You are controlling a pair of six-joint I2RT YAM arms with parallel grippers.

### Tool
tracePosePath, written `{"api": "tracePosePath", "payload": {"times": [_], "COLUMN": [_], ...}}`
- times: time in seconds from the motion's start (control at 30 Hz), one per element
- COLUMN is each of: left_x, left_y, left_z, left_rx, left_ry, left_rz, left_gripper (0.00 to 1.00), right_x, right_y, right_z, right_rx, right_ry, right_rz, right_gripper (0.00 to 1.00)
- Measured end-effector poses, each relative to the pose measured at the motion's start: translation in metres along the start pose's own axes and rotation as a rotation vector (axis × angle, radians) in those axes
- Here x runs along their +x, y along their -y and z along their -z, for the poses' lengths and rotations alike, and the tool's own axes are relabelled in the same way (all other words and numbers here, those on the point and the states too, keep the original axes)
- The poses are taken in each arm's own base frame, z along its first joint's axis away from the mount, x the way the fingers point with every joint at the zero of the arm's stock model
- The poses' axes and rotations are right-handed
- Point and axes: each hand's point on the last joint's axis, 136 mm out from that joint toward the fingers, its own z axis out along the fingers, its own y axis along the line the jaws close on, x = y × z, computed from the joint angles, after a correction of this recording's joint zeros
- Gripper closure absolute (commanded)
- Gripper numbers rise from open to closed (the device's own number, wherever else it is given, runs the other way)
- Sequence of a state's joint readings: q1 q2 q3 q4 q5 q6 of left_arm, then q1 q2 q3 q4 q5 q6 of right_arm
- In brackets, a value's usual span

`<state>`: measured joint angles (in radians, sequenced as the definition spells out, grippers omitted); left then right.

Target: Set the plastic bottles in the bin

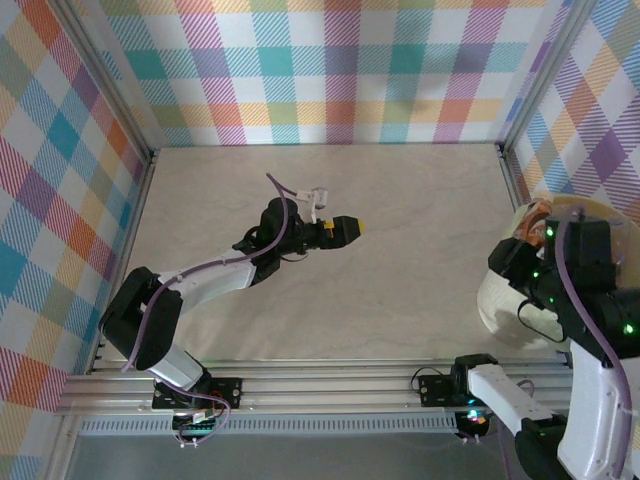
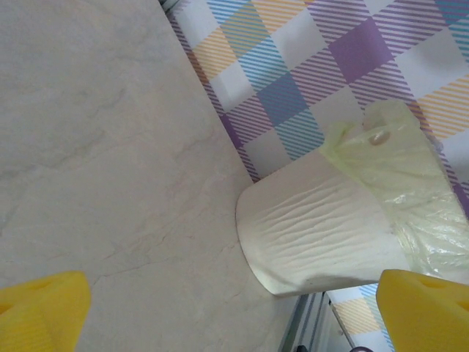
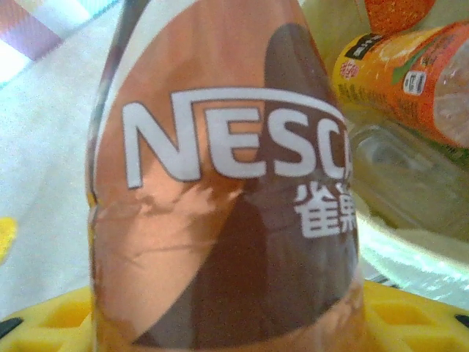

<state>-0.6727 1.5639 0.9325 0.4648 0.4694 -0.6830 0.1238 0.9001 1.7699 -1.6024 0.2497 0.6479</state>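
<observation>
Left tool (image 1: 348,229): jaws wide, over mid worktop (image 1: 420,290), open surface all round | Right tool (image 3: 227,330): closed on brown-label bottle (image 3: 220,183), over the bin (image 1: 498,300) | Bin: at worktop's right edge, beside the wall | Orange bottle (image 3: 410,73): lying inside the bin

I've got a brown Nescafé bottle (image 3: 220,191) upright, close to the lens, clamped in the right tool (image 3: 227,330), yellow pads (image 3: 410,315) flanking its base. Behind, upper right: orange-label bottle (image 3: 410,81) lying above a clear bottle (image 3: 407,176).
</observation>
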Motion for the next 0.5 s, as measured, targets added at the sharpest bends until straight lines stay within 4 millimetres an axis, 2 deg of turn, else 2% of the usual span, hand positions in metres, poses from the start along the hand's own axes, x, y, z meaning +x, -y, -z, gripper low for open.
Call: {"api": "tracePosePath", "payload": {"times": [0.13, 0.27, 0.33, 0.4, 0.5], "left_x": [0.003, 0.004, 0.003, 0.002, 0.002], "left_y": [-0.006, -0.01, -0.01, -0.009, -0.01], "left_z": [-0.005, -0.008, -0.009, -0.009, -0.009], "left_rx": [-0.005, -0.005, -0.005, -0.003, -0.007], "left_ry": [-0.005, -0.004, -0.001, 0.002, 0.006], "left_rz": [0.014, 0.029, 0.033, 0.032, 0.032], "left_gripper": [0.0, 0.0, 0.0, 0.0, 0.0], "right_x": [0.009, 0.015, 0.013, 0.007, 0.0], "right_y": [-0.01, -0.023, -0.027, -0.032, -0.04], "right_z": [0.007, 0.0, -0.006, -0.011, -0.018], "right_rx": [-0.083, -0.11, -0.098, -0.09, -0.104], "right_ry": [-0.036, -0.112, -0.131, -0.138, -0.13], "right_rz": [-0.126, -0.227, -0.254, -0.281, -0.338], "right_gripper": [0.36, 0.36, 0.37, 0.33, 0.42]}}
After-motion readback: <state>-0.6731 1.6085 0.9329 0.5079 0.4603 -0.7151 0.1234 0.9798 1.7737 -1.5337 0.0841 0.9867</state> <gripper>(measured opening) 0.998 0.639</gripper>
